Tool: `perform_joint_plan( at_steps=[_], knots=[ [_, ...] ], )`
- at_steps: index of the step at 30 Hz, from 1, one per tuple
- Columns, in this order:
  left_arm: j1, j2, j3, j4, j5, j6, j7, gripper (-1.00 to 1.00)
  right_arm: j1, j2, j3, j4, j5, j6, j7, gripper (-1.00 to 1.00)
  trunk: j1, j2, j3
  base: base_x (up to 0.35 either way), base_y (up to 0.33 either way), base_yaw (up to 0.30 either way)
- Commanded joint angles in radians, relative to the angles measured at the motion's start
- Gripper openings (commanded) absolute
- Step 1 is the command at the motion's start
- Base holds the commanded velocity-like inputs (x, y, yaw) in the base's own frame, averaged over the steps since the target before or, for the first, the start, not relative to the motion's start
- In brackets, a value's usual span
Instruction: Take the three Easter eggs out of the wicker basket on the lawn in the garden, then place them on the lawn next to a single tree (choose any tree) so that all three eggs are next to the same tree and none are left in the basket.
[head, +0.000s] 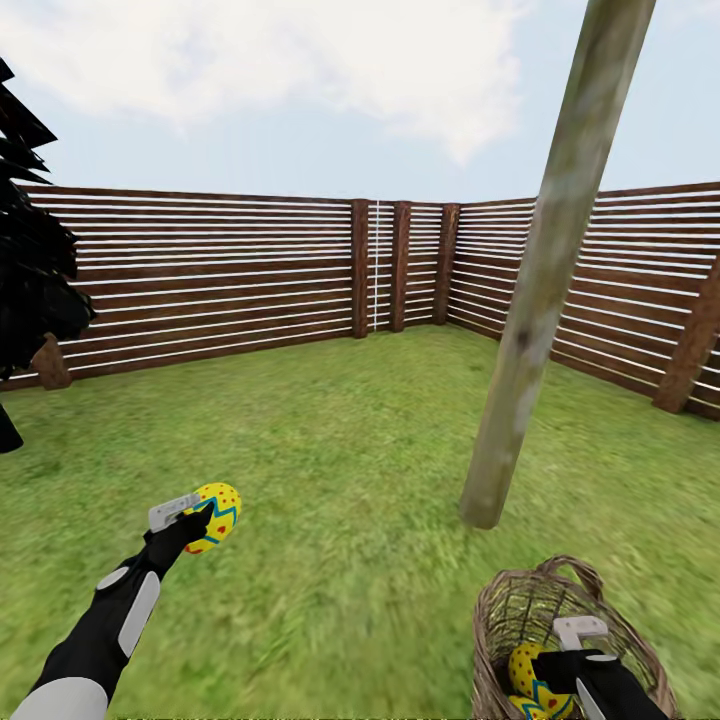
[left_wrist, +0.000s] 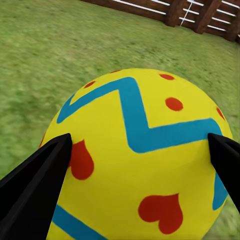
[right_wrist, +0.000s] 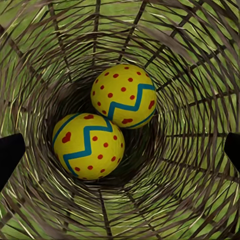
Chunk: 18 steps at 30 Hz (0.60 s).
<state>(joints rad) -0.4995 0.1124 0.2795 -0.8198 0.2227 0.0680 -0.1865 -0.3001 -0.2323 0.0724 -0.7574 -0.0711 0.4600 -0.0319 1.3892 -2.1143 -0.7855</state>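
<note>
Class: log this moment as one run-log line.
left gripper: shut on egg | right gripper: open over basket | two eggs inside

- Left gripper (head: 195, 520) at 7 o'clock, clamped on a yellow egg (head: 218, 515) above the lawn (head: 340, 450).
- Wicker basket (head: 520, 610) at 5 o'clock, right gripper (head: 580, 650) inside.
- Pale trunk (head: 540, 270) at 2 o'clock, before the fence (head: 200, 270).

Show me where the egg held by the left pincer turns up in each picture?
Head view: the held egg sits lower left, at the left pincer.
Left wrist view: the same egg looms between the two dark fingers.
Right wrist view: not it; two other eggs lie in the basket.
Shared landmark: the fence.
</note>
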Motion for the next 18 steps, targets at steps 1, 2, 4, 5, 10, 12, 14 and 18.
perform_joint_plan(
  at_steps=[1, 2, 4, 5, 10, 12, 14, 18],
  knots=[
    [-0.001, 0.0, 0.003, -0.001, 0.01, 0.007, -0.006, -1.0, 0.0, -0.001, 0.005, -0.001, -0.007, 0.005, -0.003, 1.0, 0.004, -0.008, -0.004, 0.0, 0.0, 0.0],
    [-0.001, 0.0, 0.003, -0.001, 0.01, 0.007, -0.005, -1.0, 0.0, -0.001, 0.005, -0.001, -0.007, 0.005, -0.003, 1.0, 0.008, -0.015, -0.007, 0.0, 0.0, 0.0],
    [-0.001, 0.0, 0.003, -0.001, 0.01, 0.006, -0.005, -1.0, 0.0, -0.001, 0.005, -0.001, -0.007, 0.005, -0.003, 1.0, 0.015, -0.029, -0.014, 0.0, 0.0, 0.0],
    [-0.001, 0.0, 0.003, 0.0, 0.01, 0.006, -0.005, -1.0, 0.0, -0.001, 0.005, -0.001, -0.007, 0.005, -0.003, 1.0, 0.019, -0.036, -0.017, 0.0, 0.0, 0.0],
    [-0.001, -0.001, 0.001, 0.001, 0.01, 0.006, -0.005, -1.0, 0.0, -0.001, 0.005, 0.0, -0.007, 0.005, -0.003, 1.0, 0.038, -0.071, -0.032, 0.0, 0.0, 0.0],
    [-0.001, 0.0, 0.001, 0.002, 0.01, 0.006, -0.005, -1.0, -0.001, -0.001, 0.004, -0.001, -0.007, 0.005, -0.003, 1.0, 0.046, -0.085, -0.039, 0.0, 0.0, 0.0],
    [-0.001, 0.0, 0.001, 0.003, 0.01, 0.006, -0.005, -1.0, 0.0, -0.001, 0.004, 0.0, -0.007, 0.005, -0.003, 1.0, 0.054, -0.099, -0.045, 0.0, 0.0, 0.0],
    [-0.001, -0.001, 0.001, 0.004, 0.01, 0.002, -0.007, -1.0, 0.0, -0.001, 0.004, 0.0, -0.007, 0.005, -0.003, 1.0, 0.069, -0.127, -0.058, 0.0, 0.0, 0.0]
  ],
)
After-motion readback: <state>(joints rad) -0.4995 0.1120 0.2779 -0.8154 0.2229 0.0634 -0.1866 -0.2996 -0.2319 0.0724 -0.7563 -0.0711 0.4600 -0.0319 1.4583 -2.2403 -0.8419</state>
